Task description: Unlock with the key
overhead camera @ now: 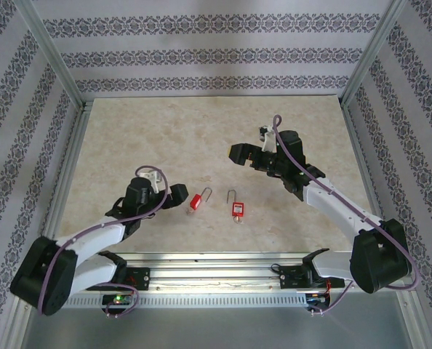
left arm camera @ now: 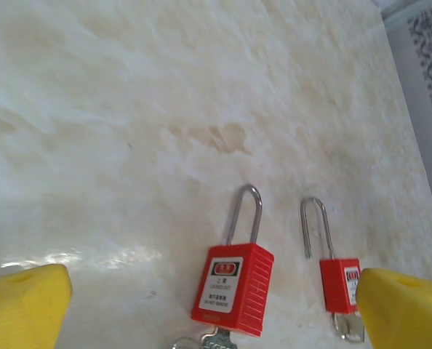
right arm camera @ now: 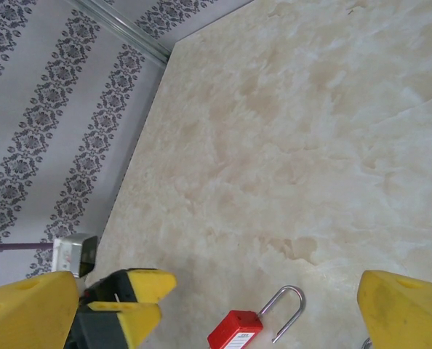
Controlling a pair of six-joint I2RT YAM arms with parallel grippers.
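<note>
Red-bodied with a steel shackle, the left padlock (overhead camera: 195, 201) lies flat on the marbled surface (overhead camera: 129, 131) just below the centre of the top view. The right padlock (overhead camera: 238, 209) lies near it on the right, not touching, and in the left wrist view a key (left arm camera: 214, 339) shows at the base of the left padlock and a second key (left arm camera: 349, 329) at the base of the right one. The yellow left fingers (left arm camera: 27, 305) are spread wide at that view's bottom corners, gripping nothing, while the right fingers (right arm camera: 409, 313) are likewise wide apart and empty, up and right of both padlocks in the top view.
</note>
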